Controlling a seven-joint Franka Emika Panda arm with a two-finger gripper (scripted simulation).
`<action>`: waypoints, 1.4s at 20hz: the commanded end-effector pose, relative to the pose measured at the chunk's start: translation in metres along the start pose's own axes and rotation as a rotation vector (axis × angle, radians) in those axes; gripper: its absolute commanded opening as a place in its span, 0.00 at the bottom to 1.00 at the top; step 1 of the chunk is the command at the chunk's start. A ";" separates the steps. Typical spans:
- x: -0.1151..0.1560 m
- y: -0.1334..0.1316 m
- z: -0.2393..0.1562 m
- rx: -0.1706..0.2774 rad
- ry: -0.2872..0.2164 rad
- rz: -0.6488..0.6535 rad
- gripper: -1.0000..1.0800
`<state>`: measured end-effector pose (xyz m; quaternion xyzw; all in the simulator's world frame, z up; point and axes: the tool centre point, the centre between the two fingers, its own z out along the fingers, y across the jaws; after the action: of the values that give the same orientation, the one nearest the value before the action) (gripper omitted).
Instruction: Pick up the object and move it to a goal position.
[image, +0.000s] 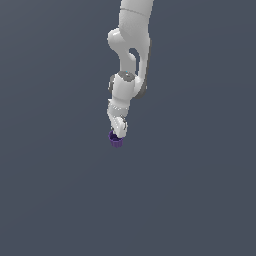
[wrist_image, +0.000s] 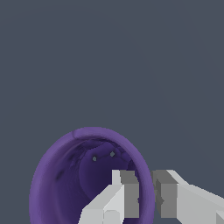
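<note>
The object is a tiny dark purple cup (image: 116, 141) with a hollow top, sitting at the tip of the white arm in the exterior view. In the wrist view the cup (wrist_image: 65, 175) sits in the lower left of the frame, its open mouth facing the camera. My gripper (wrist_image: 145, 186) straddles the cup's rim wall, with one finger (wrist_image: 127, 192) inside the hollow and the other finger (wrist_image: 168, 192) outside. Both pads press against the wall. In the exterior view the gripper (image: 118, 133) points down onto the cup and hides its upper edge.
A plain dark grey-blue surface (image: 200, 200) surrounds the arm in both views. No other object, container or edge shows.
</note>
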<state>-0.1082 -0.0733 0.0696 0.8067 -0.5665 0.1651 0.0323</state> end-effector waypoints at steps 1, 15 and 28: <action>0.000 0.001 0.000 -0.001 0.000 0.001 0.00; 0.042 -0.021 -0.019 -0.001 0.002 0.000 0.00; 0.139 -0.074 -0.061 -0.003 0.004 -0.001 0.00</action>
<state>-0.0195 -0.1520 0.1705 0.8062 -0.5668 0.1658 0.0352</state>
